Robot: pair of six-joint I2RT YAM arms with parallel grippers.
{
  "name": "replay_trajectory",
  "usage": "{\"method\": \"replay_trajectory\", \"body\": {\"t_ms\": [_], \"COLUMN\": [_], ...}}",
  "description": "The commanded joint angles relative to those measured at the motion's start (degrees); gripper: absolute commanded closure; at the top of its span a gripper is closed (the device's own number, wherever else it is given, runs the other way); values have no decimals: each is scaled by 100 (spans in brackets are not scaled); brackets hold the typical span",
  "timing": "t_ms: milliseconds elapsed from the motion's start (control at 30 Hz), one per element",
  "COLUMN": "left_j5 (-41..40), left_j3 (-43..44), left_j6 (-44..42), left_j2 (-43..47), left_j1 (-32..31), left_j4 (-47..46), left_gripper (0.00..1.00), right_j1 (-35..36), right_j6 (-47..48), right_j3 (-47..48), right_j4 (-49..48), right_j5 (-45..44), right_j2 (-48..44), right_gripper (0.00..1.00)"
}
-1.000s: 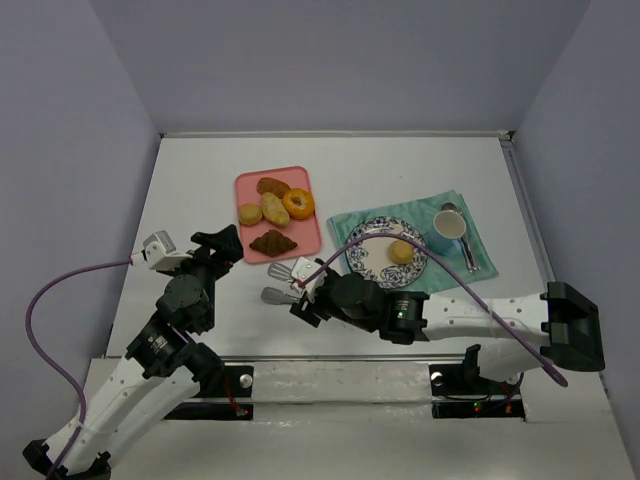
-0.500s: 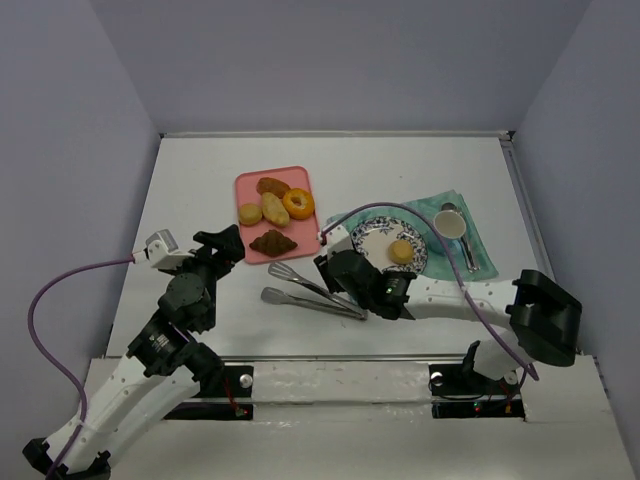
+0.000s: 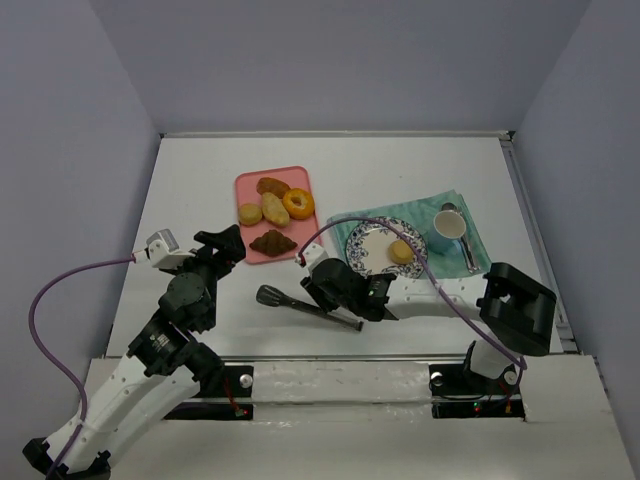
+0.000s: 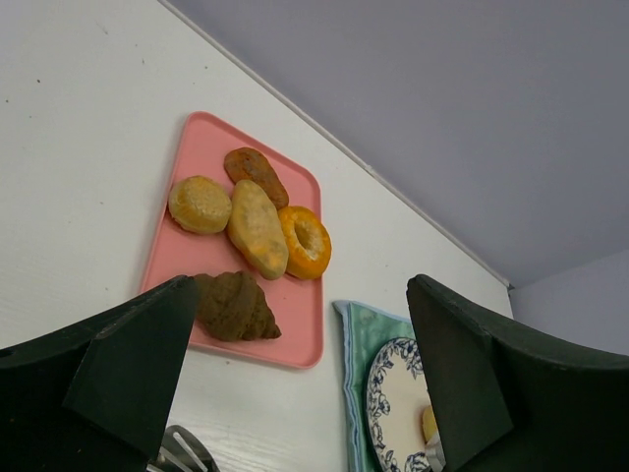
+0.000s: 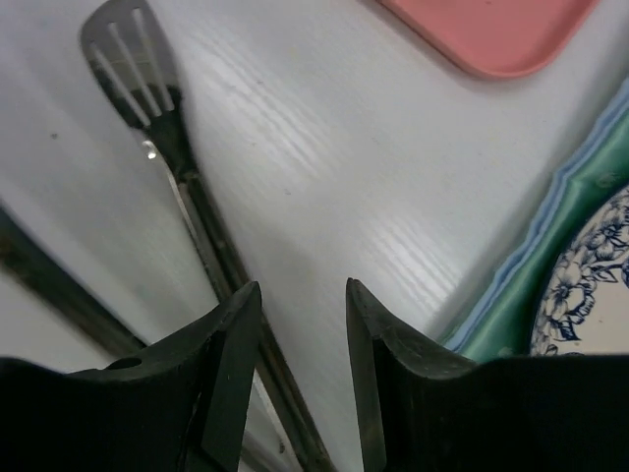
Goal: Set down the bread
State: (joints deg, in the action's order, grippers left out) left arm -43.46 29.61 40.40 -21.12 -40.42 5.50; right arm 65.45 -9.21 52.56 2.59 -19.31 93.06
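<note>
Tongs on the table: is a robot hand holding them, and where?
Nothing is held. The tongs lie on the table; the right gripper is open beside them, and the left gripper is open and empty.

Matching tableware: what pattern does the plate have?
The plate has blue flowers on white around its rim; clearest in the right wrist view.

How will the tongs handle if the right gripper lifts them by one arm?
The tongs look like thin shiny metal: probably stiff, but slippery in the right gripper. They are long with a slotted head at one end, so held off-centre they would likely tilt. Their two arms lie splayed, so the free one may swing.
</note>
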Motion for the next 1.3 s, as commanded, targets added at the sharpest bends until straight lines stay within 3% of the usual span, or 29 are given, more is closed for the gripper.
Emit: {"method": "replay_trajectory", "body": {"t_ms": [0, 433, 567, 767, 867, 1033, 1267], "left_j5": [-180, -224, -206, -171, -189, -215, -356], "left_j3": [151, 142, 177, 230, 247, 256, 230], "left_j6": [38, 38, 20, -76, -129, -173, -261], "left_j2": [12, 38, 47, -32, -102, -181, -243], "left_j1": [-18, -18, -18, -18, -18, -18, -18], "left_j4": [-225, -172, -154, -128, -137, -172, -172], "left_gripper": [1, 1, 1, 1, 1, 1, 1], "right_j1": [406, 706, 706, -356, -410, -410, -410], "right_j6": [279, 157, -237, -1528, -1777, -1620, -1575], "right_j3": [89, 229, 308, -620, -1218, -1774, -1732], "right_j4": [-171, -189, -171, -101, -92, -75, 92], "right_j5": [717, 209, -878, -1812, -2444, -2087, -2050], "right_j2": [-306, -252, -857, -2421, -3781, -4804, -4473], "right_gripper": [54, 48, 27, 0, 0, 0, 0]}}
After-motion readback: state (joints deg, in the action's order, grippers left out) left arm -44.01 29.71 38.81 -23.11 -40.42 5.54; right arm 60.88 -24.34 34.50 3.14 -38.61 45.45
